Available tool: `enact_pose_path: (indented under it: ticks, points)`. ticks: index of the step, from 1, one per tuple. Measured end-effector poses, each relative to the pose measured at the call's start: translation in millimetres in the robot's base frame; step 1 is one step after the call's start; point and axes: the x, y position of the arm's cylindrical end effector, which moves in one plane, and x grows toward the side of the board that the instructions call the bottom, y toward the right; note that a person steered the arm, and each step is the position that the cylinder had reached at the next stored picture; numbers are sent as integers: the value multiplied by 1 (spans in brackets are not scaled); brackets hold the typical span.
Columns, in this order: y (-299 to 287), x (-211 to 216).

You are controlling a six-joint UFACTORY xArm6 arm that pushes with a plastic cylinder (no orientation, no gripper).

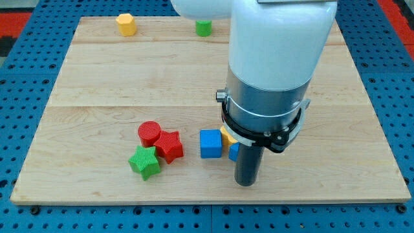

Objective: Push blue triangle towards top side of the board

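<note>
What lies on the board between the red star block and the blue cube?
Nothing: in the camera view, only bare wood separates the red star from the blue cube.

two yellow blocks (126,24), two green (204,27), two red (149,133), two blue (210,144)

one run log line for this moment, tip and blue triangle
my tip: board's bottom, touching board | blue triangle block: mostly hidden behind rod, just above tip | blue cube: left

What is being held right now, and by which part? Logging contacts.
Nothing is held. My tip only pushes; it stands beside a partly hidden blue block, contact unclear.
</note>
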Motion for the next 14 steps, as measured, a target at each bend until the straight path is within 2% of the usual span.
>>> enact_pose_path:
  ticks: [3,5,8,9,10,11,12,13,14]
  points:
    - [1,-5]
    - [37,-22]
    - [58,-30]
    - [38,-28]
    - [-10,-16]
    - [-3,-48]
    - [42,-53]
    - [44,-68]
    - [59,-107]
